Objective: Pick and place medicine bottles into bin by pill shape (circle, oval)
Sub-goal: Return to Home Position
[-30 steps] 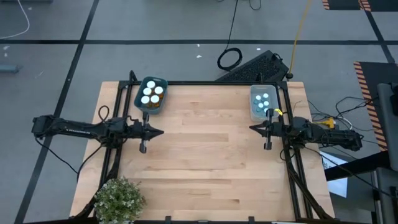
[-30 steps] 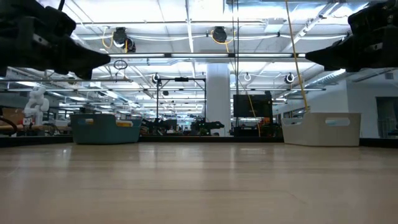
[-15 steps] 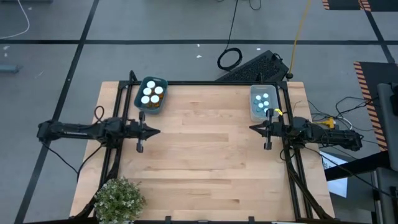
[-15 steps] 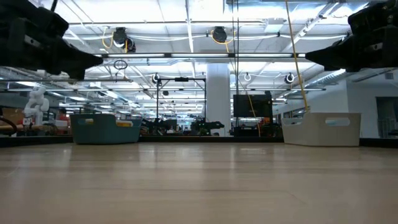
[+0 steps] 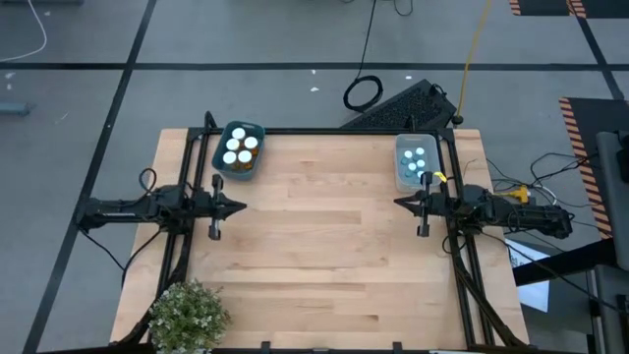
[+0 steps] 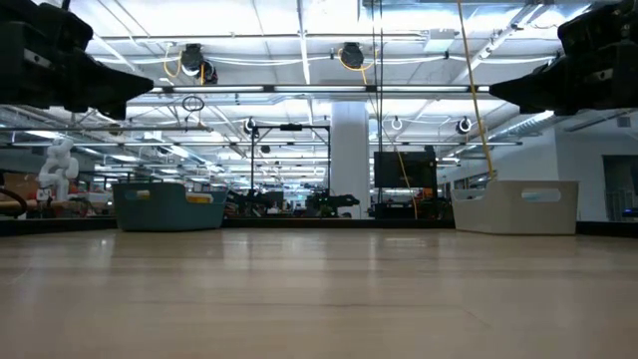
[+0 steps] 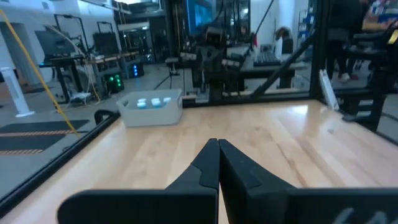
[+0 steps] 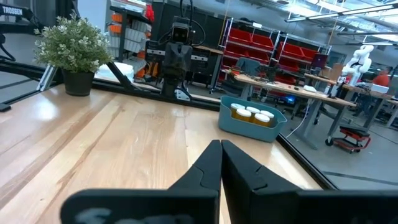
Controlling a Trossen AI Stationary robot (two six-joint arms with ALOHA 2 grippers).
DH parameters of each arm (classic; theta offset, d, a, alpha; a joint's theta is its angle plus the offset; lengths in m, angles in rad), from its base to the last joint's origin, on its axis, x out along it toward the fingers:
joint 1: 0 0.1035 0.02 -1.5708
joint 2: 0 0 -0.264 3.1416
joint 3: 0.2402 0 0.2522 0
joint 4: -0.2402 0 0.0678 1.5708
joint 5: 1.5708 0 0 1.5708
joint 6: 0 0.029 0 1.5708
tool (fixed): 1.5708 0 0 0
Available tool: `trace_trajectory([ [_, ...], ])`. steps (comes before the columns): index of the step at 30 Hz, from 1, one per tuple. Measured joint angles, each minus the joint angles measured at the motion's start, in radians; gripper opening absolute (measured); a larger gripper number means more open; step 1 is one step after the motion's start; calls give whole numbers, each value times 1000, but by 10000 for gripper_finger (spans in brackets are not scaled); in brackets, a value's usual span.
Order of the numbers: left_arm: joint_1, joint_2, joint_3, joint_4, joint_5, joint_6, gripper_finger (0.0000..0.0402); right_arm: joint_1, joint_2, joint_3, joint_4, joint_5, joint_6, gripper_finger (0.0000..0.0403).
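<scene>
Pale wooden tabletop lying bare in middle. Left gripper hovering at left edge, fingers pressed together, holding nothing. Right gripper hovering at right edge, likewise closed, carrying nothing. Farther back, white-capped medicine bottles sitting in teal plastic bin; others in whitish plastic bin.

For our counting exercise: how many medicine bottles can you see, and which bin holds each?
10. Five medicine bottles with orange bodies sit in the teal bin at the table's far left; five pale ones sit in the white bin at the far right. Others could be hidden beneath.
</scene>
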Motion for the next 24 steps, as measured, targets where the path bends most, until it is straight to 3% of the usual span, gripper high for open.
trace_trajectory([
  [15,20,25,0,-5,-2,-63,3,0,0,0,1,0,0,0],
  [24,20,25,-1,2,-1,-67,37,0,0,0,2,0,0,0],
])
